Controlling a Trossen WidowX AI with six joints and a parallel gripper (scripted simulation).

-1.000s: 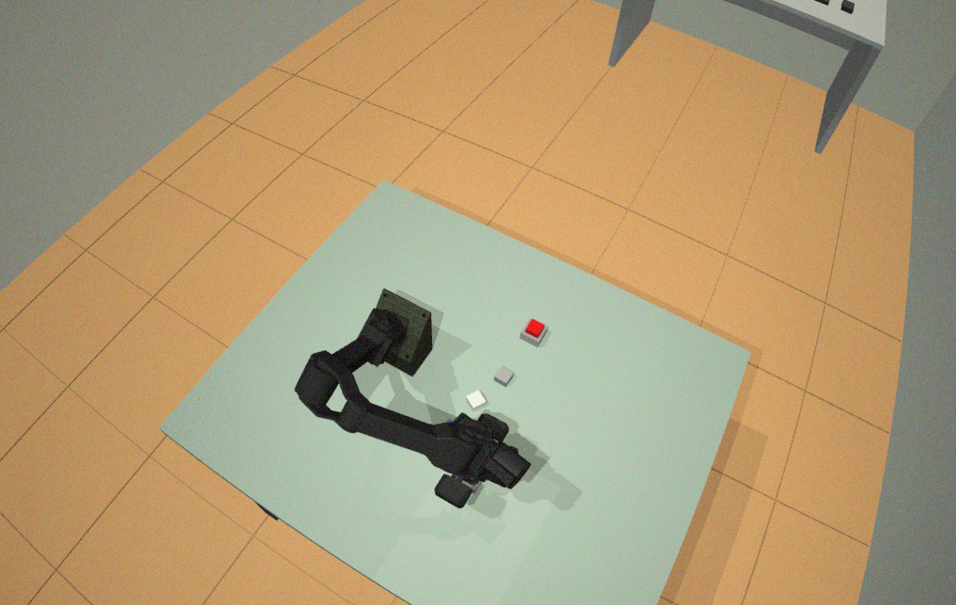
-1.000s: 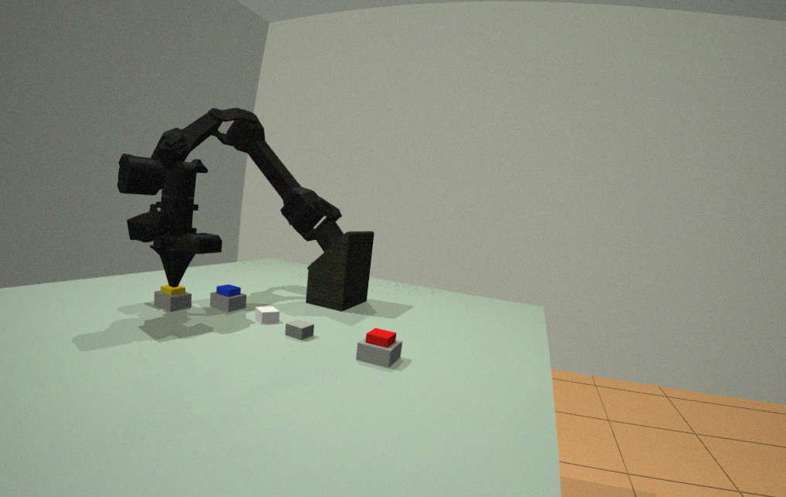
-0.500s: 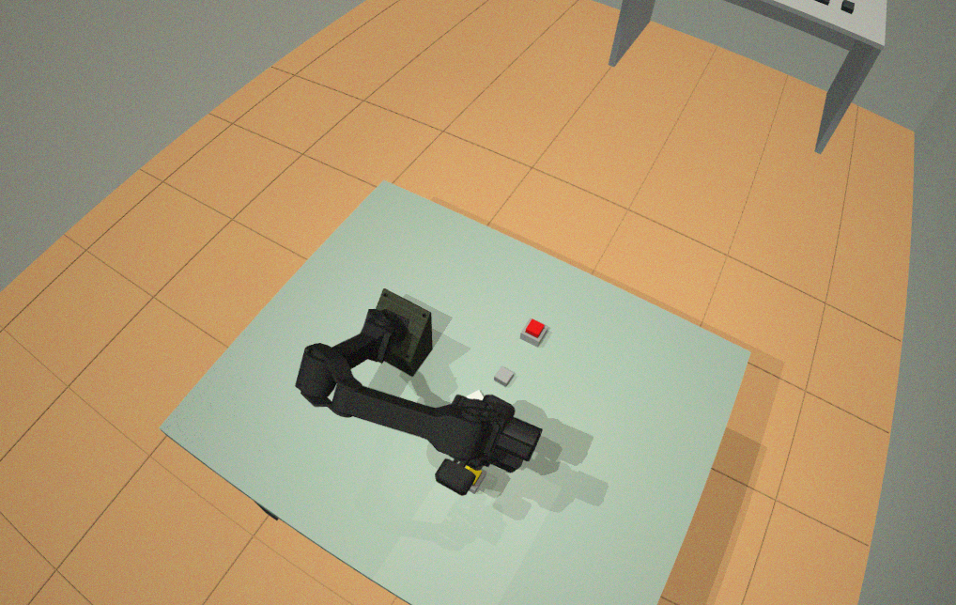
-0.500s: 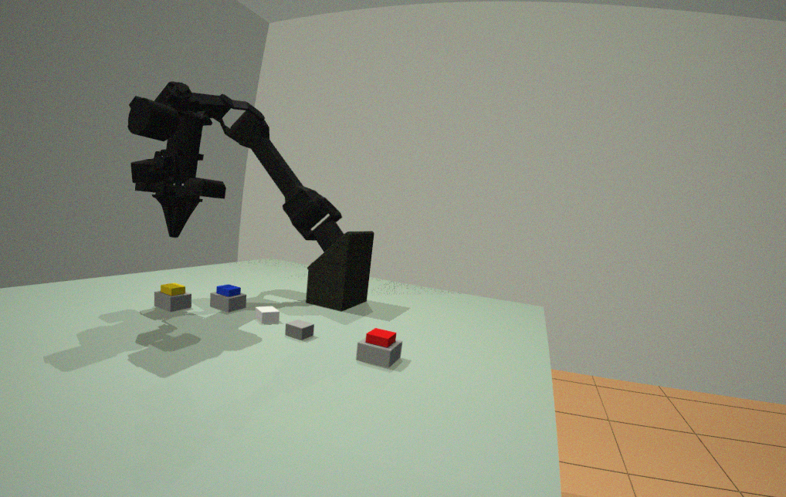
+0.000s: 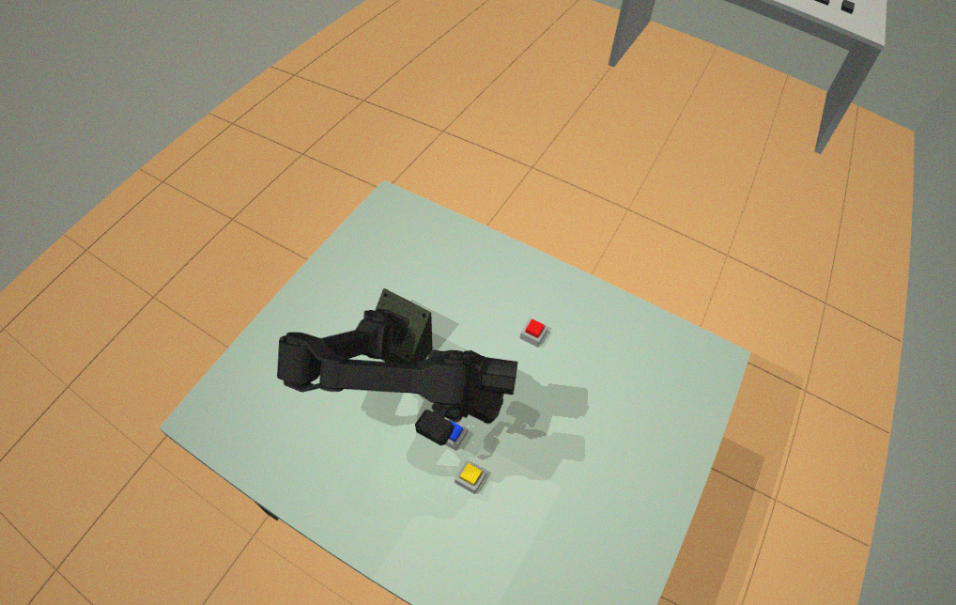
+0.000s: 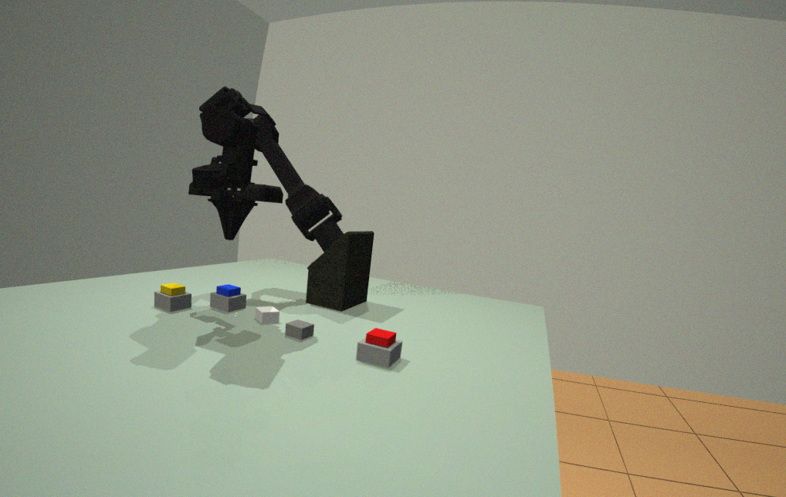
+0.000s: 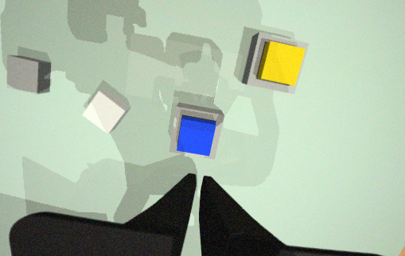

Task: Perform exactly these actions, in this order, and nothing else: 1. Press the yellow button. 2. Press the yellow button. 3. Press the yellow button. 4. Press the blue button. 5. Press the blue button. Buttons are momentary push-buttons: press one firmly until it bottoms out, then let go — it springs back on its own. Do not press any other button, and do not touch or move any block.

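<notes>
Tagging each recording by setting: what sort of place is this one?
Probably a bare test room: one black arm bolted to a pale green table carrying coloured push-buttons, plain grey walls, an orange tiled floor, and a grey desk behind.
</notes>
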